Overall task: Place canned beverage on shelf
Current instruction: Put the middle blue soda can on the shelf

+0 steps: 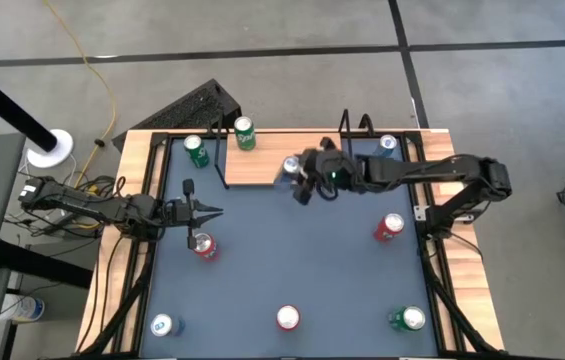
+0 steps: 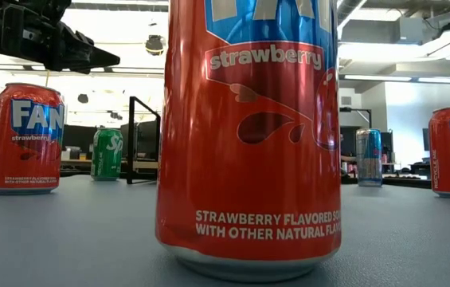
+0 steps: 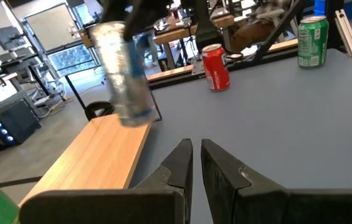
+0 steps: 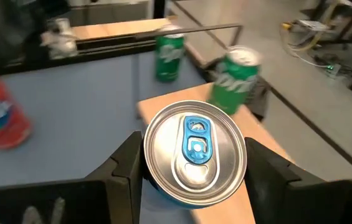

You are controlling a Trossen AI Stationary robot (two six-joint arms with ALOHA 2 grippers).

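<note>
Wooden shelf (image 1: 257, 170), one silver can (image 4: 194, 152) held in right fingers (image 4: 129, 165), left fingers (image 3: 179, 163) closed, nine cans total.

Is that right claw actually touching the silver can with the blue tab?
Touching. In the right wrist view, the right gripper has a dark finger pressed against each side of the silver can, no gap showing, above the shelf.

We see a silver can with a blue pull tab (image 4: 194, 152) held upright over the near edge of the small light-wood shelf (image 1: 257, 166), apparently just above the board, while a green can (image 1: 245, 133) stands at the shelf's far edge.
</note>
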